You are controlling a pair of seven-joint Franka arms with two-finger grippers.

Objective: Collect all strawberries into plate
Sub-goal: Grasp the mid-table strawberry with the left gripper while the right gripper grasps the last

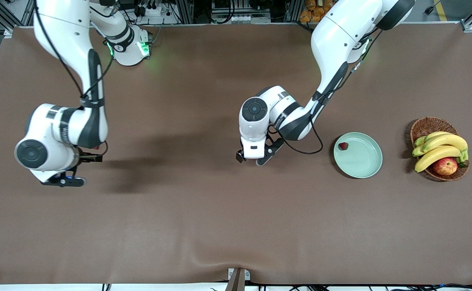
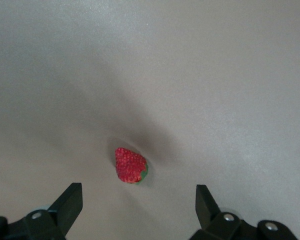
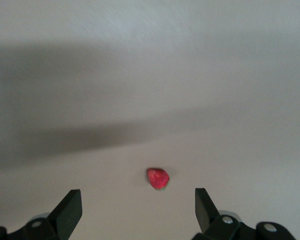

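From the front view we see one small red strawberry [image 1: 343, 146] already lying in the round, shallow, pale mint-green plate [image 1: 363, 163], close to its rim on the side toward the arms' bases, while a brown wicker basket [image 1: 426, 126] of yellow bananas [image 1: 442, 145] and a red-yellow apple [image 1: 445, 165] sits beside the plate at the left arm's end of the desk. The left end effector [image 1: 253, 159] hangs over bare brown cloth near the desk's middle, and the right end effector [image 1: 63, 180] hangs over the right arm's end; the berries under them are hidden here. In the left wrist view the left end effector [image 2: 139, 200] stands wide open and empty, with a second strawberry [image 2: 130, 165] lying on the cloth between the fingers [image 2: 69, 202] and slightly ahead of them. To pick it well, we judge we should centre the berry, come straight down and close gently, since it is small and could roll or bruise. In the right wrist view the right end effector [image 3: 138, 202] is likewise wide open with nothing held, a third strawberry [image 3: 158, 178] on the cloth below it, looking farther off. The desk [image 1: 203, 226] is covered in plain brown fabric, faintly rippled at its near edge, with metal framing and cables along the top.
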